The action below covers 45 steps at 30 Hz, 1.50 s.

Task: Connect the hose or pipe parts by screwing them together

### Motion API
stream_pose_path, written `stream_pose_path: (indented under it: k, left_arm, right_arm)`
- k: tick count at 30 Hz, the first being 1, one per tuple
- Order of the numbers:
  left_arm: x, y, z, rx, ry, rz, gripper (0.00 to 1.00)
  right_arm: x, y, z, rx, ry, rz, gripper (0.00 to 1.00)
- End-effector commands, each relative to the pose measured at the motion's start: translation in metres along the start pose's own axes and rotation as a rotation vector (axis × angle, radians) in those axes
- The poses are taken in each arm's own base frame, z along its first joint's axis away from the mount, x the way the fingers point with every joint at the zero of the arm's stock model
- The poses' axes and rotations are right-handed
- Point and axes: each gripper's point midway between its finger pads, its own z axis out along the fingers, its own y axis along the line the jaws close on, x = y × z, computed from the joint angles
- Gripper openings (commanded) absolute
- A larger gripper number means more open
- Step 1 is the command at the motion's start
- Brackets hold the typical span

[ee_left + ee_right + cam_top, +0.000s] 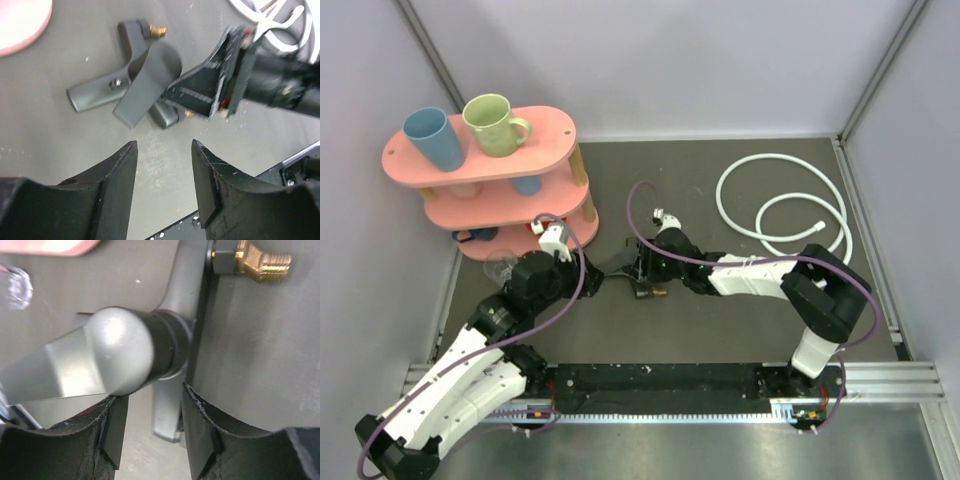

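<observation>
Right jaws: set astride one limb of the fitting [135, 75]. A gap shows on one side, so they are not clamped. Left jaws: partly apart, empty, hanging just short of the fitting.

Fitting: lies flat on the surface [720, 320], mid-way between the two arms. Its lever [120, 352] sits over the body and partly over the right jaws. One brass end [262, 262] points clear of them.

Hose [775, 156]: coiled in loops at the far right of the surface, well apart from the fitting and the left arm but close beside the right arm. Its end nuts cannot be made out.

Step in hand, as judged: securing the fitting. Nothing is joined yet, so the task is at an early stage.

Recommendations:
- Close on the limb only, not on the lever, which would turn or slip under load.
- Seat the limb deep and square between the pads, because screwing will twist it.
- Leave the brass thread uncovered and facing open space, so that a nut can be brought onto it in line.
- Confirm a firm hold before lifting.

Risk: a shallow pinch may let the fitting swivel and put the thread out of line.
</observation>
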Motion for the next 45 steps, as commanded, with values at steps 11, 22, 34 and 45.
stream_pose_path:
  k: [11,22,34,45]
  left_arm:
    - [0.033,0.008,0.009,0.041,-0.007,-0.108,0.53]
    - [0.042,-0.003,0.012,0.109,0.007,-0.210,0.54]
    - [0.081,0.003,0.034,0.065,0.121,-0.574,0.60]
    - [0.081,0.015,0.033,0.020,0.048,-0.764,0.56]
  right_arm:
    - [-0.035,0.030,-0.032,-0.062,-0.082,-0.060,0.58]
    - [-0.012,-0.012,-0.039,-0.228,0.029,-0.197,0.59]
    - [0.019,-0.025,-0.025,-0.249,0.113,-0.210,0.59]
    - [0.057,0.009,-0.034,-0.404,0.156,-0.147,0.53]
